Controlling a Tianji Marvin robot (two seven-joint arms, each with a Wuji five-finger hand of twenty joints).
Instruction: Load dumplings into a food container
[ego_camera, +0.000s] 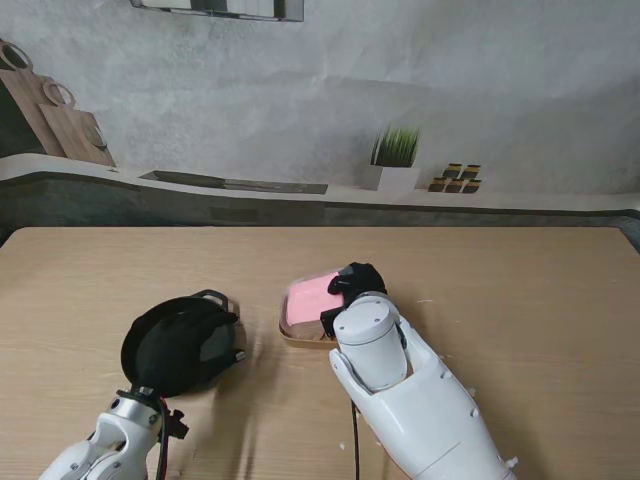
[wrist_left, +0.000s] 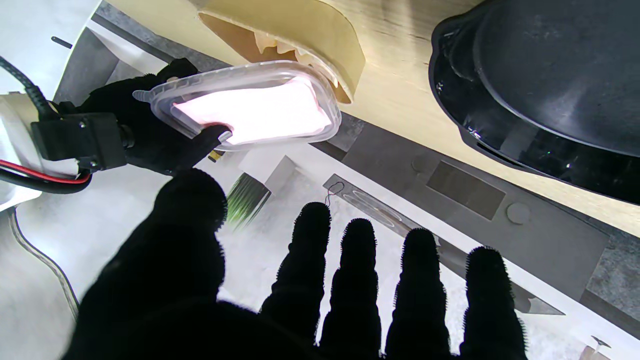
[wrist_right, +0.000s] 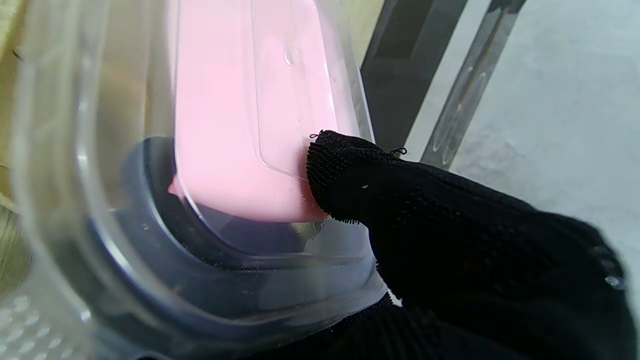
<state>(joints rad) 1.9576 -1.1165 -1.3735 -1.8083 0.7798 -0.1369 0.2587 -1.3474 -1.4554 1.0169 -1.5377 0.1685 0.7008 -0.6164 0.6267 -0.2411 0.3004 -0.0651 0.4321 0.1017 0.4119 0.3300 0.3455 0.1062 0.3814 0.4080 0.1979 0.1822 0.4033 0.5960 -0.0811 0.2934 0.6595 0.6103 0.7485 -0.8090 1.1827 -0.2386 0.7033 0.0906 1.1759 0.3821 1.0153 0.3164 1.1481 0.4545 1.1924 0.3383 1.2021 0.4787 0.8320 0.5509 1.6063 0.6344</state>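
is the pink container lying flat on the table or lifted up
Lifted: the right hand holds the pink container tilted above the wooden tray.

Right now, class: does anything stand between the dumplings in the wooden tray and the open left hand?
Yes. The right hand holds the clear pink-bottomed container tilted over the wooden tray, partly covering the dumplings. The open left hand hovers beside it, holding nothing.

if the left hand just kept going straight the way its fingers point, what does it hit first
Probably nothing close: the left hand has its open fingers aimed past the black pan and the container in the right hand, toward the far backdrop. Depth is unclear.
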